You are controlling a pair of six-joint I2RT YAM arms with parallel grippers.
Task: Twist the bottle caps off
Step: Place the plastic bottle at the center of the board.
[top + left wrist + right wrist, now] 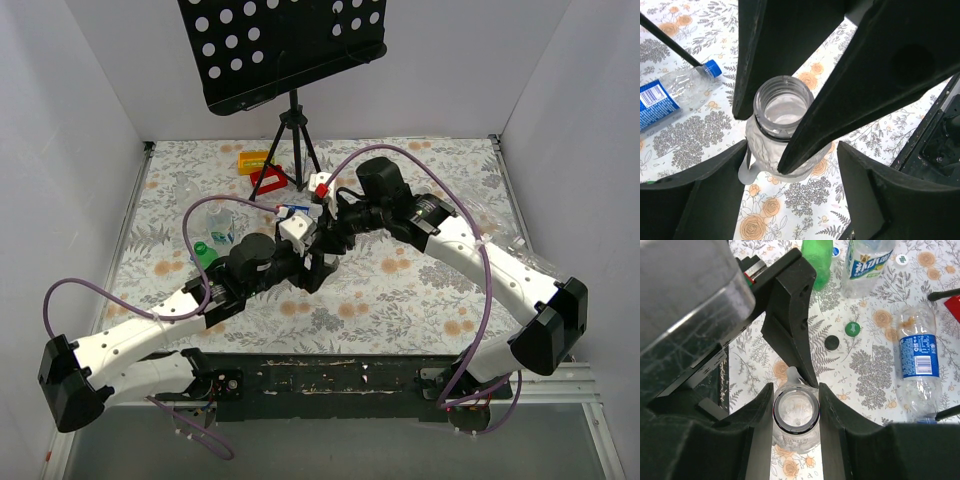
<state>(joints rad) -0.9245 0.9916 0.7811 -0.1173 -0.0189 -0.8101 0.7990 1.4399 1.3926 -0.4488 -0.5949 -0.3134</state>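
A small clear bottle (795, 412) stands upright between both grippers, its mouth open with no cap on it. My right gripper (795, 390) is shut on its neck, one finger on each side. In the left wrist view the bottle (771, 95) sits between my left gripper's (792, 165) fingers; the left finger is at its side and the right finger stands just clear of it, so that gripper is open. In the top view the two grippers meet mid-table, the left (316, 268) and the right (326, 236), and hide the bottle. Loose caps lie on the cloth: green (852, 329), dark (832, 343), white (901, 260).
A green bottle (817, 260) and a labelled clear bottle (867, 260) stand beyond. A blue-labelled bottle (918, 365) lies on its side, its blue cap (713, 67) on. A tripod (293, 150) with a music stand (290, 45), a yellow block (252, 160) and a red block (268, 180) are at the back.
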